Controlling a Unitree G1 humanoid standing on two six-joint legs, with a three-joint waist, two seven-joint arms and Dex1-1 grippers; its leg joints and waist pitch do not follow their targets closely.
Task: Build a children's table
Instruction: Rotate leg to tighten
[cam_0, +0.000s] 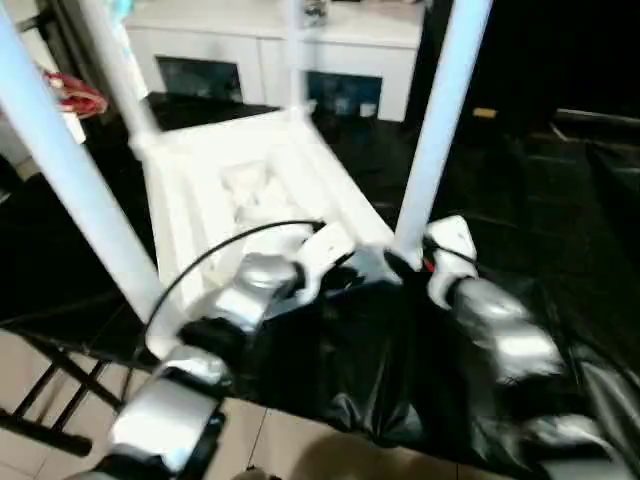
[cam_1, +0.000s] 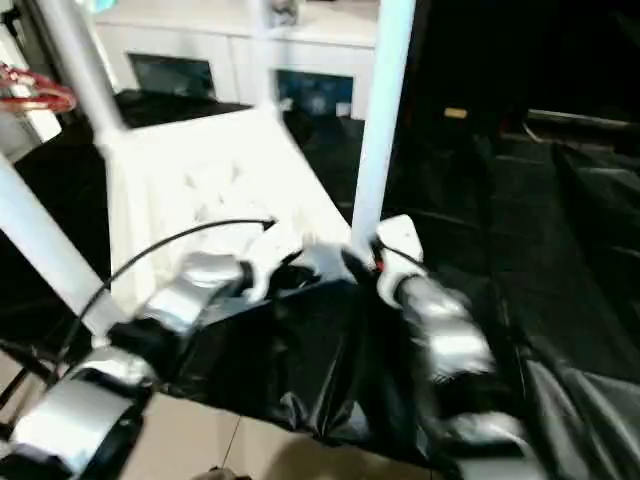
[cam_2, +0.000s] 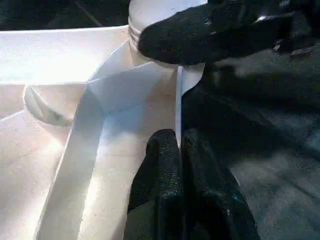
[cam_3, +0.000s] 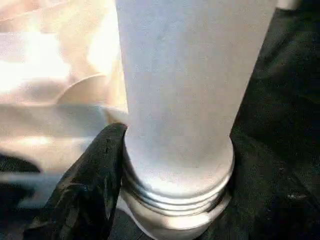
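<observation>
Tabletop (cam_0: 250, 190), white and ribbed side up, lies on the black-draped counter (cam_0: 560, 230) with its near corner close to the counter's front edge; bare black cloth spreads wide to its right. Four white legs stand up from its corners; the near-right leg (cam_0: 440, 120) rises at that front corner. The right tool (cam_0: 405, 262) reaches around this leg's base, one black finger (cam_3: 85, 190) against each side of the threaded collar, gripping it. The left tool (cam_2: 182, 150), fingers pressed together, rests at the tabletop's rim (cam_2: 178, 100) just beside that corner socket.
</observation>
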